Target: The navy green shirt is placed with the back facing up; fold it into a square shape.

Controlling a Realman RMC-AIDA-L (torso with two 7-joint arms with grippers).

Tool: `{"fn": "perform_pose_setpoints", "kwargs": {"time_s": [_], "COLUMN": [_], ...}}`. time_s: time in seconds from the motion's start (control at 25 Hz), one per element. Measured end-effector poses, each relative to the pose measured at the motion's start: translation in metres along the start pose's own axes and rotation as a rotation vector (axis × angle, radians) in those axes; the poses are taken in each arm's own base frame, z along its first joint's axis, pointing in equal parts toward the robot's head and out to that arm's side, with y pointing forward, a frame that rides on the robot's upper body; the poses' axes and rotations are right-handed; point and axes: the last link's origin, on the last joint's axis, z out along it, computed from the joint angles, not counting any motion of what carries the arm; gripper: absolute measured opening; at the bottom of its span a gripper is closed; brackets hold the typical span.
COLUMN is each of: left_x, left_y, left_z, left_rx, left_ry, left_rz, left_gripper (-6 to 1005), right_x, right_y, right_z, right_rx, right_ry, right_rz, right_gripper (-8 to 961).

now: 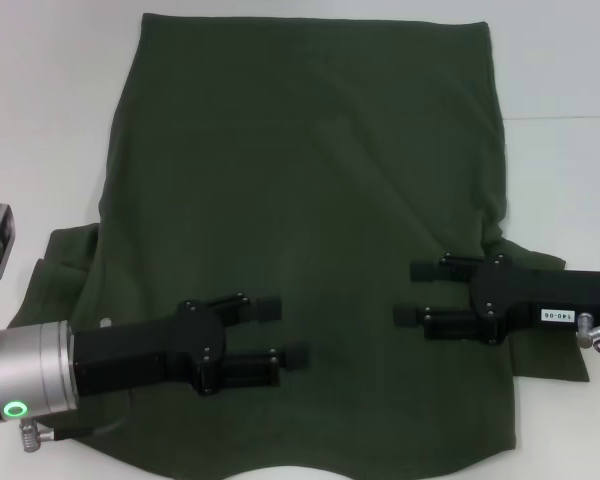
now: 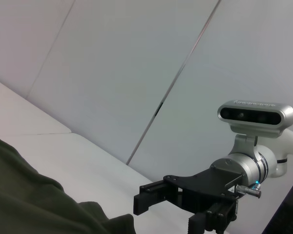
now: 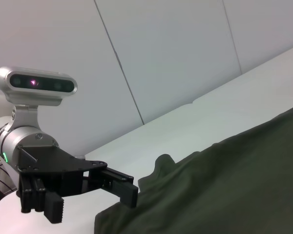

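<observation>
Both grippers, the left gripper (image 1: 288,331) and the right gripper (image 1: 407,292), hover open and empty over the near half of the shirt (image 1: 300,180) spread flat on the table (image 1: 560,60). Soft and limp, it likely wants pinching at edges.

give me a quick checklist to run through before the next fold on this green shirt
1. Back side up, no lettering showing: ok, the navy green shirt shows plain fabric.
2. Body lying flat: ok, broadly smooth in the head view.
3. Left hand open and empty: ok, poised over the shirt's lower left part.
4. Right hand open and empty: ok, poised over the lower right part.
5. Sleeves laid flat: not ok, the left sleeve is bunched at the edge.
6. Hands touching the fabric: no.
</observation>
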Motion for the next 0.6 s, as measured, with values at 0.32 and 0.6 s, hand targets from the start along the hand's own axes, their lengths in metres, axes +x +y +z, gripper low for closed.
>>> {"fn": "perform_pose_setpoints", "kwargs": {"time_s": [0.32,0.6], "left_x": [0.0,0.0], "left_y": [0.0,-0.001], "left_z": [0.0,-0.0002], "left_rx": [0.0,0.007], "left_ry": [0.0,0.001], "left_rz": [0.0,-0.001], "left_gripper": [900,901], "right_x": [-0.0001,0.0], "right_y": [-0.0001,0.0002], "right_z": [0.0009,0.002], "right_rx": [0.0,-0.002], "right_ry": [0.003,-0.001], "right_rz": [0.003,0.006], "right_gripper": [835,835]}}
